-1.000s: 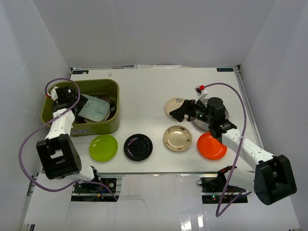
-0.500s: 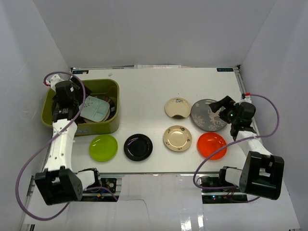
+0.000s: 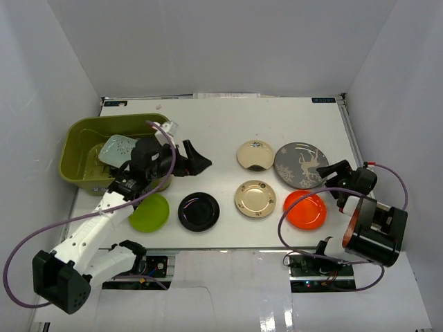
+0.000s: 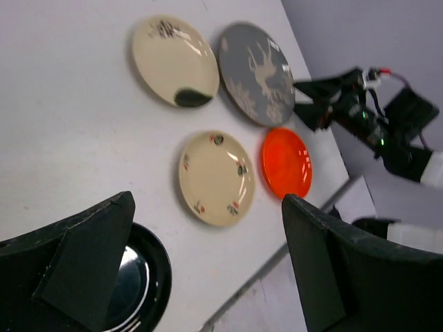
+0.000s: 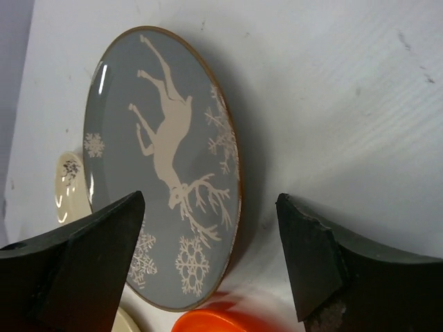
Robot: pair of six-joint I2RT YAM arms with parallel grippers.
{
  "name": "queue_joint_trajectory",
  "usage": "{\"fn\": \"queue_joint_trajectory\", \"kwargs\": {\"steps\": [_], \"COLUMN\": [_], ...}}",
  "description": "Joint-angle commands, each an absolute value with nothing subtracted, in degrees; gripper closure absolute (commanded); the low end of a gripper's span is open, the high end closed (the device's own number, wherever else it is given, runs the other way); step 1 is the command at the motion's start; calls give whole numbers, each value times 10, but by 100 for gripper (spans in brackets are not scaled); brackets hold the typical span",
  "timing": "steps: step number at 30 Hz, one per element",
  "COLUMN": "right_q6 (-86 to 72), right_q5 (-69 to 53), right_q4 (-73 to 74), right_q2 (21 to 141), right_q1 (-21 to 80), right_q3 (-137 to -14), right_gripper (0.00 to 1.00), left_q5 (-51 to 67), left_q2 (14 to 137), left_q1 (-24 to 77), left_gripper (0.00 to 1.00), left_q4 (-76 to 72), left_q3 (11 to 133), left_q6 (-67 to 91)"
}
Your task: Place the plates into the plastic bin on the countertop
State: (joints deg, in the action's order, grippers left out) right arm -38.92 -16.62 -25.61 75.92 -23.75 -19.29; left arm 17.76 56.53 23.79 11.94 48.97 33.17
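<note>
Both spread wide and empty: grey deer plate (image 5: 163,166) just ahead of right gripper (image 5: 210,204), black plate (image 4: 149,277) below left gripper (image 4: 208,200).

The top external camera looks steeply down from high at the near side of the countertop (image 3: 228,117) and takes in all of it. The left wrist camera looks out between the fingers of the left gripper (image 4: 208,204), rightward across the surface from middle range. The right wrist camera sits low, very close to the grey plate (image 5: 166,173), framed by the right gripper (image 5: 209,199). All 3 views share the grey plate and the orange plate (image 3: 304,209).
</note>
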Motion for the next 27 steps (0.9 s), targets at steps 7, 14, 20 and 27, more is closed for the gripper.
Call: {"fn": "queue_joint_trajectory", "kwargs": {"steps": [7, 14, 20, 27], "right_q6": [-542, -583, -562, -533], "right_q5": [-272, -255, -253, -373], "right_q4": [-484, -504, -411, -392], "right_q2": [929, 828, 634, 572], "right_q1": [-242, -258, -257, -145], "right_q3": [-167, -155, -184, -222], "right_gripper": [58, 92, 92, 92], "left_q5": [242, 250, 272, 283], "left_q2": [609, 670, 736, 825], "left_q1": [345, 358, 362, 366], "left_gripper": [2, 4, 7, 8], "left_q4": [58, 28, -30, -96], "left_q3": [450, 467, 520, 563], "left_q6": [323, 349, 388, 419]}}
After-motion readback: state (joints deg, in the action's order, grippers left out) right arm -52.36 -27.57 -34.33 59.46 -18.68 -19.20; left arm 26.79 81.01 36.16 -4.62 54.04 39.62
